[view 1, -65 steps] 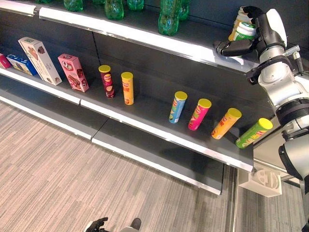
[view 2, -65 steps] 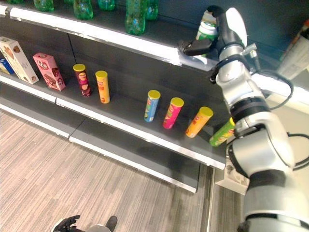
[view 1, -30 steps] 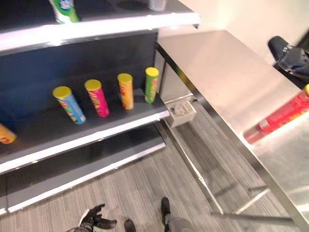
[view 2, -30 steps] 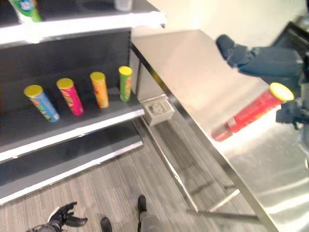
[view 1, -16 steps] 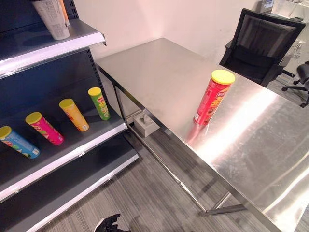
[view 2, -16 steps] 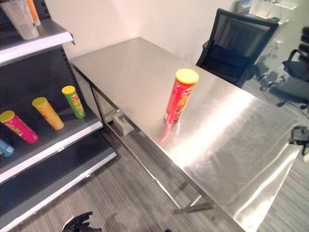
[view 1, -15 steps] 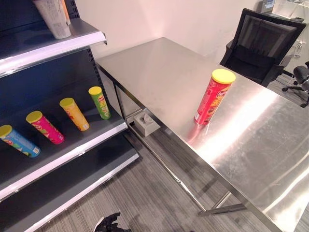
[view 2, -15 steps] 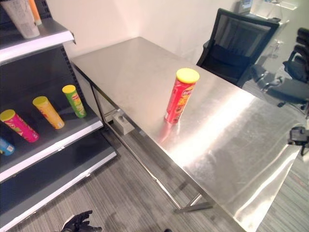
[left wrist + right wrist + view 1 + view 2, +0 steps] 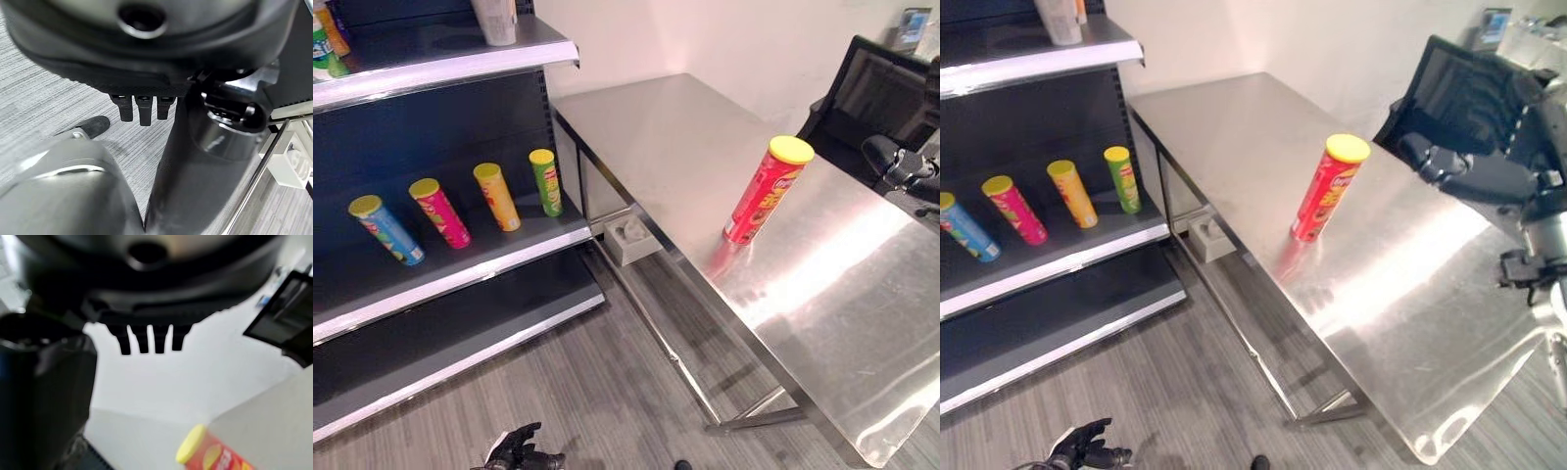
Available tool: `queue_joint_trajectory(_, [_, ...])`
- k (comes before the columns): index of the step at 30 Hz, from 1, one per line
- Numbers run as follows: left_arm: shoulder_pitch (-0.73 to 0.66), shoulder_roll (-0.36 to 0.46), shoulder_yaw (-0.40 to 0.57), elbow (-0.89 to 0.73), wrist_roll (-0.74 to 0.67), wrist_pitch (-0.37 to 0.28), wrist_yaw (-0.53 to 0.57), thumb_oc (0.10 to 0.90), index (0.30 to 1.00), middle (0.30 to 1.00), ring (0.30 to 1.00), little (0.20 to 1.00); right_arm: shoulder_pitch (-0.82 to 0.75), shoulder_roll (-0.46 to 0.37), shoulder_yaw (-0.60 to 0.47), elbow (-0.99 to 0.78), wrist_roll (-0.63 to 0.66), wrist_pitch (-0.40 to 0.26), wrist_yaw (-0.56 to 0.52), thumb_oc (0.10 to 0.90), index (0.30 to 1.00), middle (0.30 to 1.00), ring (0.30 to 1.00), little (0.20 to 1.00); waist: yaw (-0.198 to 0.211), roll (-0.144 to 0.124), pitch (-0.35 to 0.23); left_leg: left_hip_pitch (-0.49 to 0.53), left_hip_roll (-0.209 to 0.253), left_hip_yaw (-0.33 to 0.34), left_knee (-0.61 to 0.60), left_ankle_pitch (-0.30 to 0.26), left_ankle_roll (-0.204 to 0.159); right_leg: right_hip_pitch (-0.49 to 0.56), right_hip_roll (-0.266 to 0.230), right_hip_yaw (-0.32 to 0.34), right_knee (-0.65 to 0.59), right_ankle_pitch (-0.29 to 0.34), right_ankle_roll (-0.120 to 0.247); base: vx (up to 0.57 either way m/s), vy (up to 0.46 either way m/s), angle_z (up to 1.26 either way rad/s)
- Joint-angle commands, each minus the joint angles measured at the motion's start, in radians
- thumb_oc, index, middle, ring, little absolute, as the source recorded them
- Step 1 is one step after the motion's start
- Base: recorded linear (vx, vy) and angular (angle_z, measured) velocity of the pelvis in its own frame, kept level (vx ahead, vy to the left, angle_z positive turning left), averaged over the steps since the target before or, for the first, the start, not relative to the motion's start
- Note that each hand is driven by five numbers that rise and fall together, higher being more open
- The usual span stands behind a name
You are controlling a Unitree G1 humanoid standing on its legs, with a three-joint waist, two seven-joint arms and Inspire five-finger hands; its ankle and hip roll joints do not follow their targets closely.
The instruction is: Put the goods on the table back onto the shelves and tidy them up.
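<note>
1. Red canister (image 9: 759, 193) with a yellow lid: we log it standing upright on the steel table (image 9: 862, 294), roughly mid-table, near the edge that faces the shelves. Nothing touches it.
2. Right hand (image 9: 1449, 166): we see it raised over the far side of the table, well apart from the red canister. Its fingers are stretched out and loose, holding nothing. Its wrist view shows the canister's yellow lid (image 9: 191, 444) past the fingertips.
3. Left hand (image 9: 1087, 450): low at the bottom of the head views, above the grey floor (image 9: 607, 392). Fingers spread and relaxed, empty.
4. Shelf unit (image 9: 450, 279), left of the table. On its middle shelf we count four canisters with yellow lids in a row, all standing upright: blue canister (image 9: 385, 230), pink canister (image 9: 440, 212), orange canister (image 9: 497, 197), green canister (image 9: 546, 182). The green one stands nearest the table.
5. Upper shelf (image 9: 440, 64): a pale cup (image 9: 495, 20) stands near its table-side end; further along, a green and white container (image 9: 323, 54) sits at the view's edge.
6. White box (image 9: 631, 238): on the floor under the table, just beside the table's leg.
7. Black office chair (image 9: 1459, 98): behind the far side of the table.
</note>
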Motion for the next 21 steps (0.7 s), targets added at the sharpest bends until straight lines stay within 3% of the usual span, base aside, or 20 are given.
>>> queue_joint_trajectory(1, [-0.035, 0.073, -0.003, 0.013, 0.0, -0.032, -0.003, 0.8, 0.9, 0.9, 0.9, 0.9, -0.153, -0.039, 0.026, 0.007, 0.011, -0.047, -0.008, 0.8, 0.9, 0.9, 0.9, 0.9, 0.037, -0.077, -0.012, 0.004, -0.067, -0.03, -0.024, -0.079, 0.005, -0.014, 0.071, 0.003, 0.016, -0.046, -0.027, 0.03, 0.075, -0.3])
queue_joint_trajectory(10, [-0.015, 0.062, 0.006, 0.05, 0.015, -0.029, 0.001, 0.8, 0.9, 0.9, 0.9, 0.9, -0.233, -0.017, 0.155, 0.051, -0.109, -0.008, -0.034, 0.8, 0.9, 0.9, 0.9, 0.9, 0.048, -0.062, -0.034, 0.085, -0.101, 0.027, -0.092, -0.089, 0.026, -0.009, 0.033, 0.022, 0.016, -0.023, -0.005, 0.06, 0.116, -0.06])
queue_joint_trajectory(21, [-0.013, 0.054, 0.009, 0.051, 0.021, -0.028, 0.015, 0.8, 0.9, 0.9, 0.9, 0.9, -0.241, 0.018, 0.14, 0.112, -0.156, -0.003, -0.084, 0.8, 0.9, 0.9, 0.9, 0.9, 0.058, -0.068, -0.035, 0.089, -0.118, 0.029, -0.092, -0.107, 0.041, -0.018, 0.01, 0.03, 0.016, -0.012, 0.012, 0.03, 0.046, -0.04])
